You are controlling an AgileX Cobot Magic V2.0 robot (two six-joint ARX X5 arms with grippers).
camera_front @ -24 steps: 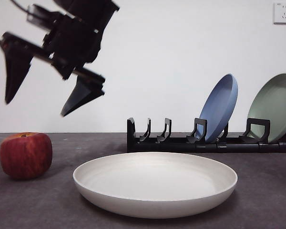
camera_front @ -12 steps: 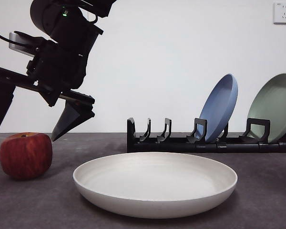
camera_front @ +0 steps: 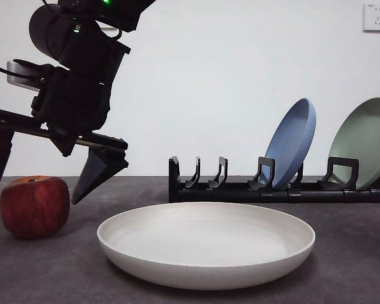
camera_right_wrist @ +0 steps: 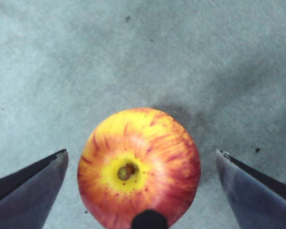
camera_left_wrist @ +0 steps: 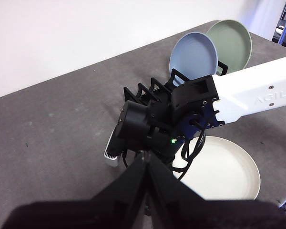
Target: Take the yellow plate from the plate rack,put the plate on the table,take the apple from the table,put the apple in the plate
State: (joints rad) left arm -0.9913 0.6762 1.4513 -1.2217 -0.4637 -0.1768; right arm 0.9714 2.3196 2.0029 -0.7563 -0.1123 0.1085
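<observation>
One red apple [camera_front: 34,206] sits upright on the dark grey table [camera_front: 354,253], its stem hollow facing straight up toward the right gripper [camera_front: 41,171] that hangs directly over it. In the right wrist view the apple [camera_right_wrist: 138,167] shows its yellow patch and short dark stem between two widely parted jaws, neither one touching the fruit. From the front, one jaw tip hangs on each side of the apple, just below its top. Just beside the apple, the yellow plate [camera_front: 206,244] lies flat on the table, rim up, holding nothing. Behind it the black plate rack [camera_front: 266,187] runs lengthwise across the table, with a blue plate [camera_front: 292,142] and a pale green plate [camera_front: 366,142] leaning in its slots. The left gripper [camera_left_wrist: 146,164], jaws pressed together and holding nothing, hangs high above the scene.
</observation>
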